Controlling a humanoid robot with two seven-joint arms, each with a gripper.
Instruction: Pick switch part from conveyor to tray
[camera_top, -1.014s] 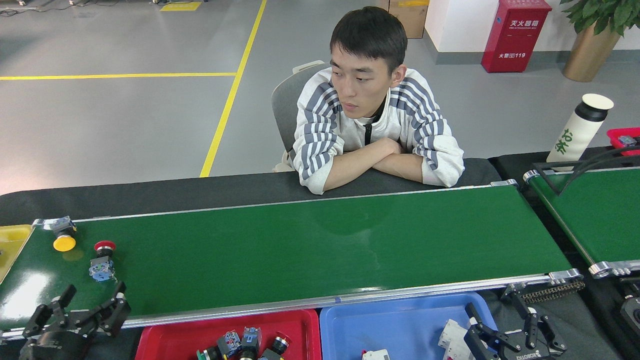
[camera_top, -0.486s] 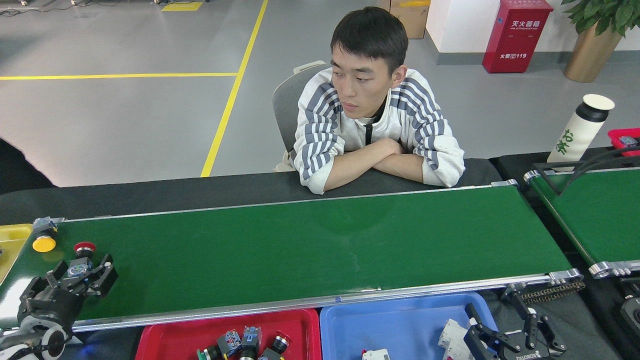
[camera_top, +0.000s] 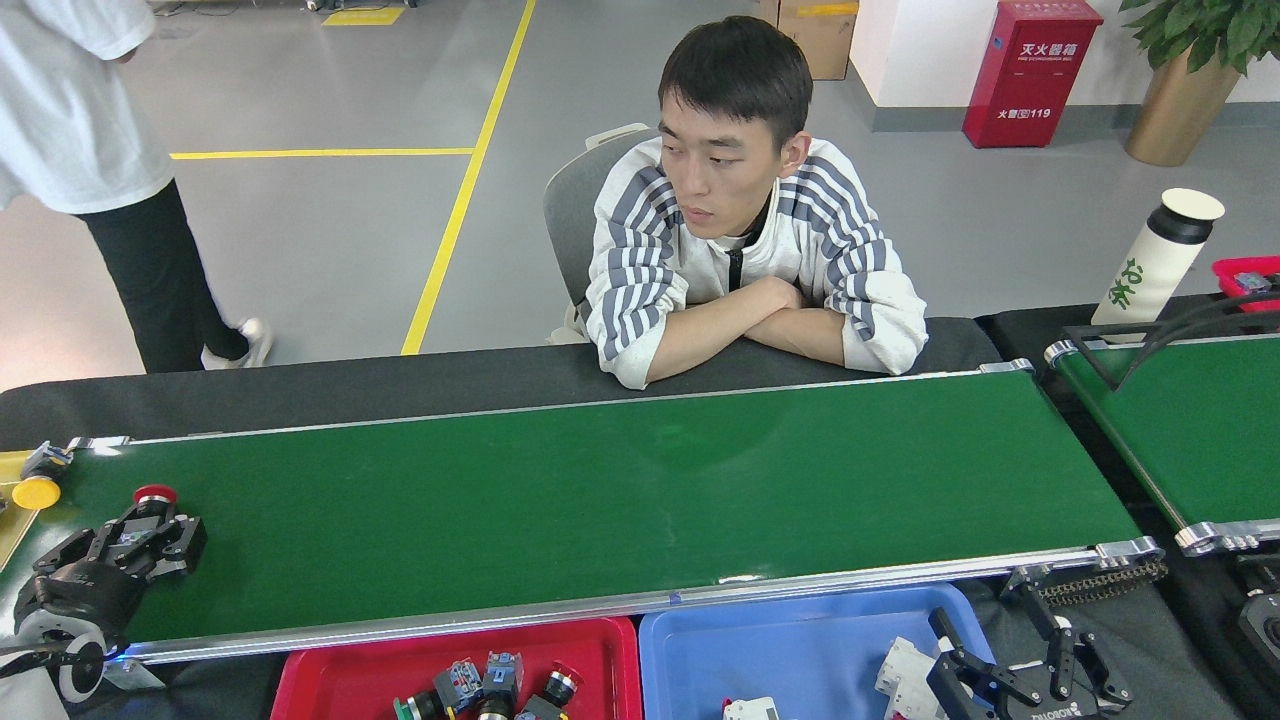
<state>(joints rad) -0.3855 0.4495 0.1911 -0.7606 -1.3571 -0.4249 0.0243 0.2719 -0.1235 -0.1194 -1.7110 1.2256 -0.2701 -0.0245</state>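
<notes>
Black fingers (camera_top: 185, 535) of the left gripper (camera_top: 150, 533) sat astride the red-capped switch part (camera_top: 150, 507), one on each side of its grey-blue body, closing in; whether they already gripped it could not be told. The part lay near the conveyor's (camera_top: 620, 490) left end, its long axis running toward the far rail, red cap pointing away. A yellow-capped switch (camera_top: 40, 485) lay at the far-left corner. The right gripper (camera_top: 1010, 680), fingers spread and empty, hung over the blue tray (camera_top: 800, 650) beyond the near rail, well apart from the part. The red tray (camera_top: 340, 670) beside it looked the likely destination.
</notes>
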